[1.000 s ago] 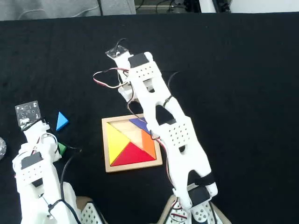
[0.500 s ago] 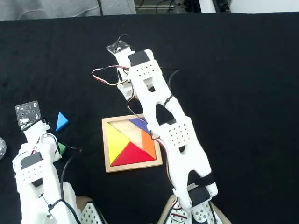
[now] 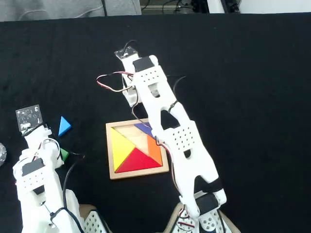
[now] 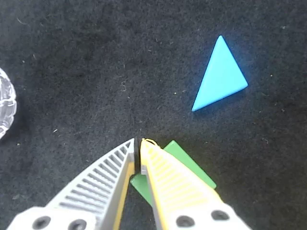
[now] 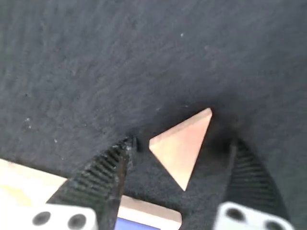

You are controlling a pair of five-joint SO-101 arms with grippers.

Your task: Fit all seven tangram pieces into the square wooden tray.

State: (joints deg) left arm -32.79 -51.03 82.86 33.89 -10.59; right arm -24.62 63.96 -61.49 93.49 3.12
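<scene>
The square wooden tray (image 3: 138,174) lies mid-table holding yellow (image 3: 119,145), red (image 3: 138,160), orange (image 3: 155,151) and dark blue (image 3: 145,128) pieces, with bare wood between them. In the right wrist view my right gripper (image 5: 180,143) is open around a pale pink triangle (image 5: 182,146) on the black cloth, just beyond the tray's rim (image 5: 24,184). My left gripper (image 4: 137,142) is shut, its fingers lying over a green piece (image 4: 184,165). A light blue triangle (image 4: 219,76) lies apart from it, farther out. Both pieces sit left of the tray: green piece (image 3: 64,155), light blue triangle (image 3: 63,125).
A clear round object (image 4: 4,108) sits at the table's left edge. The right arm (image 3: 165,121) stretches over the tray's right side. Black cloth covers the whole table, with open room at the back and right.
The right arm's wrist has shifted slightly to the right. The left arm and the pieces have not moved.
</scene>
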